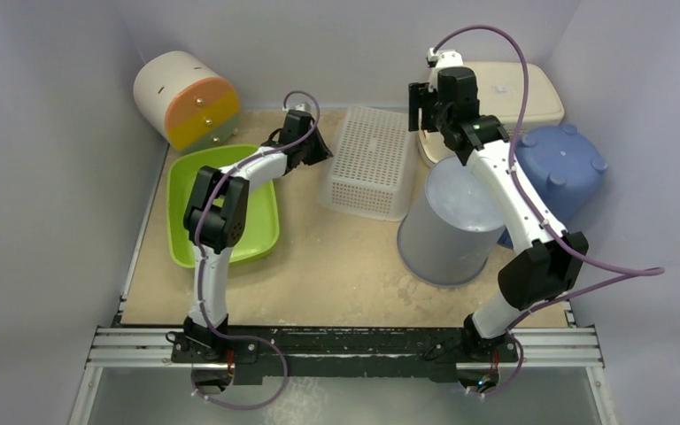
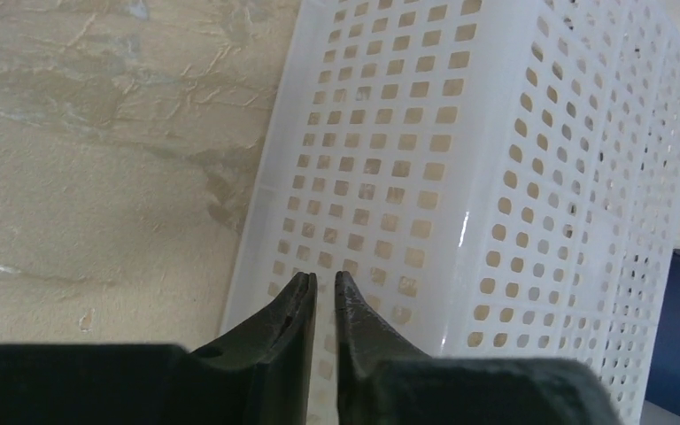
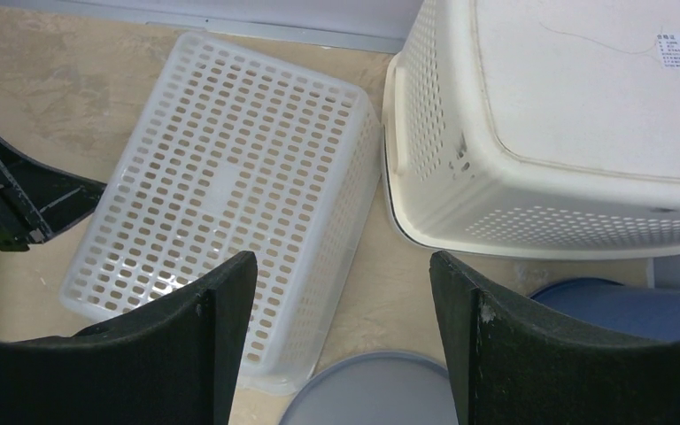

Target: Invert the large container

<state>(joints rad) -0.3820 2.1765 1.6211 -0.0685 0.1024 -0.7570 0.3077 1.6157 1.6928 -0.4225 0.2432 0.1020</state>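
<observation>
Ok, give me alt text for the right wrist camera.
The open right end effector hangs over the gap between a white perforated plastic basket, bottom up, and a cream perforated plastic hamper. A grey round bin and blue plastic tub peek in below.

On my feed: lime-green plastic tray (image 1: pixel 180 212) on the beige tabletop (image 1: pixel 336 261), cream cylindrical drawer unit (image 1: pixel 177 93) behind it, blue plastic tub (image 1: pixel 560 164) far right.
</observation>
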